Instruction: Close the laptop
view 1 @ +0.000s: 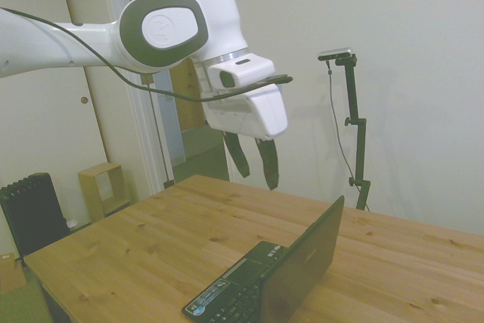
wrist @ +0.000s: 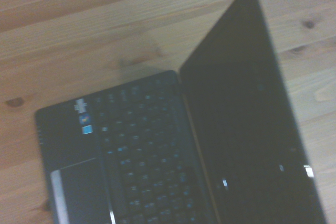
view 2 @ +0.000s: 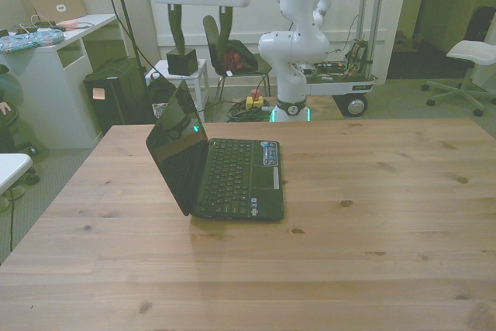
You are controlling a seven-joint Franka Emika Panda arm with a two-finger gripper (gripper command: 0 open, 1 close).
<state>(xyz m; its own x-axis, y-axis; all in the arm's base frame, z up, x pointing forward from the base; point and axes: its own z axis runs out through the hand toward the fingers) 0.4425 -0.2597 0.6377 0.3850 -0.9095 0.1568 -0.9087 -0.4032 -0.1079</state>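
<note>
The black laptop [view 2: 232, 176] stands open on the wooden table [view 2: 372, 215], its dark screen raised a little past upright and turned toward the front view's right. The side view shows its plain lid from behind [view 1: 302, 270], with the keyboard deck beyond it. My gripper [view 1: 258, 179] hangs high above the table, well clear of the laptop, its two dark fingers open with nothing between them. Seen from the front, the gripper [view 2: 201, 49] is above and behind the lid's top edge. The wrist view looks down on the keyboard and the dark screen of the laptop [wrist: 157, 156].
Bare wood lies all around the laptop. Off the table there is a white desk [view 2: 46, 60] at the front view's left, a dark chair [view 2: 232, 56] behind the far edge, and a black radiator [view 1: 30, 213] and small wooden shelf [view 1: 106, 187] in the side view.
</note>
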